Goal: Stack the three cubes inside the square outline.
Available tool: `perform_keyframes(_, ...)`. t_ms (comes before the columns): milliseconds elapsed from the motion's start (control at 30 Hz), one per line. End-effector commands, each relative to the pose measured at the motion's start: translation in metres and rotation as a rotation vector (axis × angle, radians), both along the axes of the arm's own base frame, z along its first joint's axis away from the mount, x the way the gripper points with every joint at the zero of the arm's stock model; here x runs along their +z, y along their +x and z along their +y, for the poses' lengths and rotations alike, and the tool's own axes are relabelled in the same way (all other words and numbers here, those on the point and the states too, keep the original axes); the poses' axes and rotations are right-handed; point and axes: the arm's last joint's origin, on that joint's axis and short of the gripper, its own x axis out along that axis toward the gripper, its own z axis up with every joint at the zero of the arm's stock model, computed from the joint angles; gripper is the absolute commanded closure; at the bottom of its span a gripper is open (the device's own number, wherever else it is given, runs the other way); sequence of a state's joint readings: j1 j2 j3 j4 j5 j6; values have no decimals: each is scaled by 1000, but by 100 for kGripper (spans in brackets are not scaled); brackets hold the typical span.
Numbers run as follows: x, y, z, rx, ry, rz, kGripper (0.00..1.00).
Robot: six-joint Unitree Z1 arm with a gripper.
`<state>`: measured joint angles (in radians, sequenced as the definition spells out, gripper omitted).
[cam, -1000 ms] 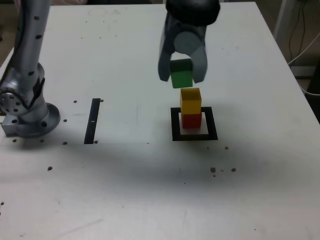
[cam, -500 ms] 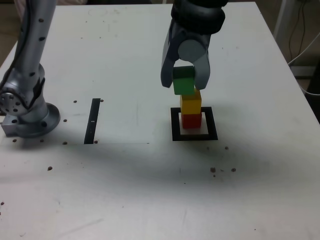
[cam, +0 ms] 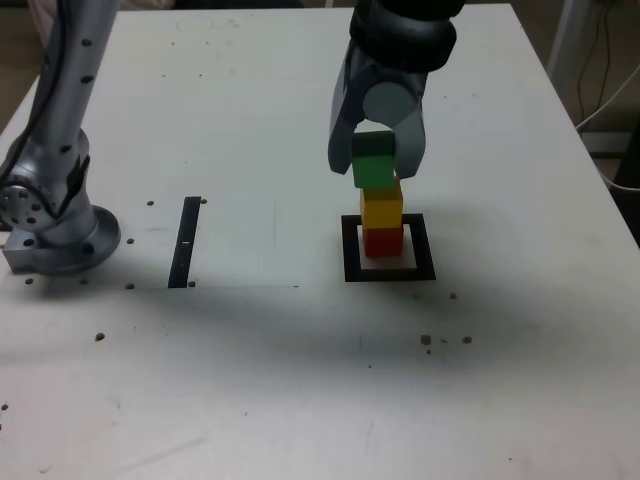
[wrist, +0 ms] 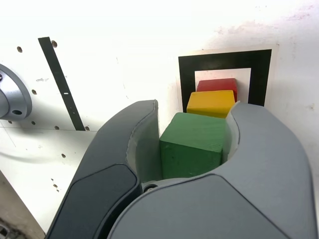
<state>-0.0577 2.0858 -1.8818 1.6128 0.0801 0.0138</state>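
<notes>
Gripper clamped on green cube, green cube right above yellow cube, contact unclear, yellow cube stacked on red cube, red cube inside square outline, black strip well apart from outline

High exterior view, close wrist view

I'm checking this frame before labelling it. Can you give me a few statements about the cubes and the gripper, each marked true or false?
1. The gripper is shut on the green cube. True.
2. The yellow cube sits on the red cube. True.
3. The red cube stands outside the square outline. False: it stands inside it.
4. The green cube lies on the table beside the black strip. False: it is held above the yellow cube.
</notes>
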Motion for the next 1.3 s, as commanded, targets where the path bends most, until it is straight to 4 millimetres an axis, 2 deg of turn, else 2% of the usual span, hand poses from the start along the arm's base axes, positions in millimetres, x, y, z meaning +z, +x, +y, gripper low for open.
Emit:
perform_keyframes(0,-1,1,1,3,-3,12,89)
perform_keyframes(200,0,1,1,8,-10,6,88)
perform_keyframes(867,-11,6,2,23,-35,31,73)
perform_keyframes(967,-14,7,1,24,-38,38,60)
perform_keyframes(1133,-17,9,1,17,-40,37,13)
perform_keyframes(1200,-18,9,2,13,-33,34,3)
perform_keyframes(1267,-18,9,2,11,-25,34,1)
